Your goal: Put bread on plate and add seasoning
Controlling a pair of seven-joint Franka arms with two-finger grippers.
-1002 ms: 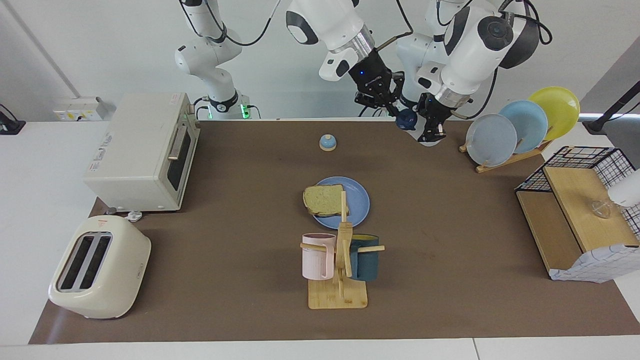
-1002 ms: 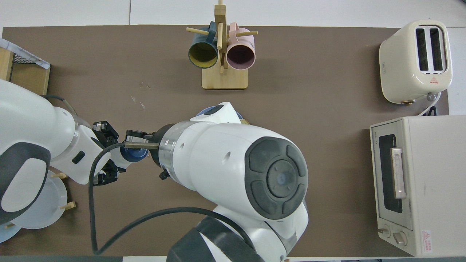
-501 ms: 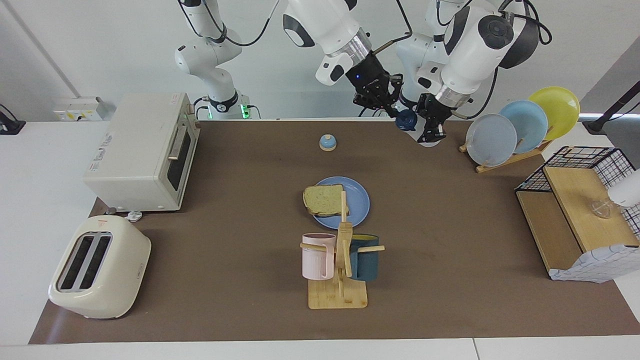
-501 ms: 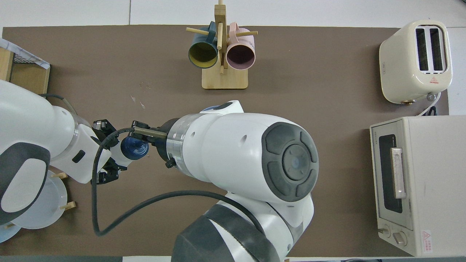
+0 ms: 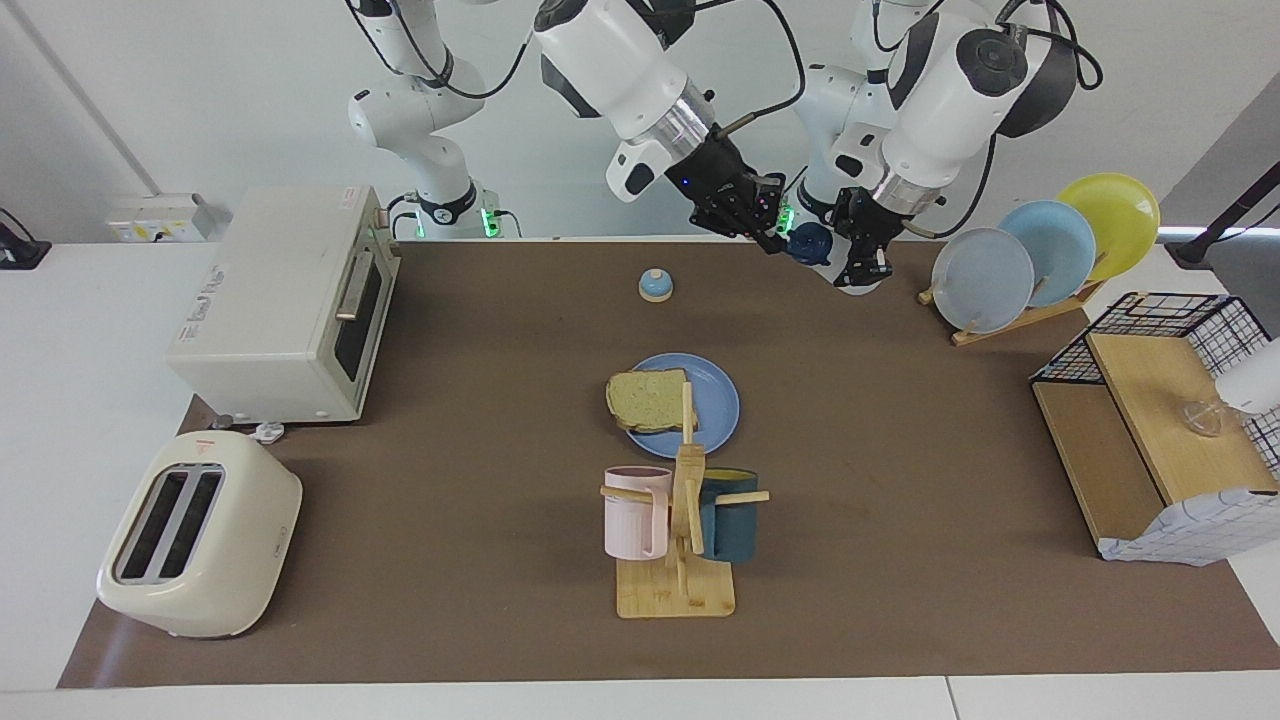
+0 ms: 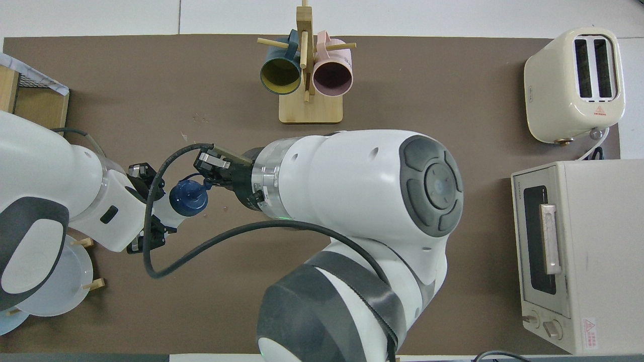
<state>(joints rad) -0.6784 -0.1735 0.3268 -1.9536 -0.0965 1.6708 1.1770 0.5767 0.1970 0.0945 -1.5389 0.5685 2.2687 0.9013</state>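
Brown mat (image 5: 900,520) covers the whole table, white wall at the robots' end, and both your grippers are bunched up in the air over the left part of it.

Your left gripper (image 5: 862,262) is clamped on the seasoning (image 5: 835,268), gripping the pale body of the bottle, which is tilted so its navy cap (image 6: 188,198) points toward your right gripper (image 5: 768,236). That one hangs just beside the cap with its fingertips together; I can't tell whether it's actually touching the cap.

Relative to those grippers: the plate (image 5: 722,400) sits on the mat well below them and over toward the right arm's side, with the bread (image 5: 648,400) lying on it, hanging over the rim on the right arm's side. From overhead your right arm covers both. The little blue bell (image 5: 655,285) is on the mat well away from your right gripper, nearer the robots and toward the right arm's end. The plate rack (image 5: 1040,255) is close to your left gripper, toward the left arm's end. The mug stand (image 6: 307,75) is out past the plate, well apart from both grippers.
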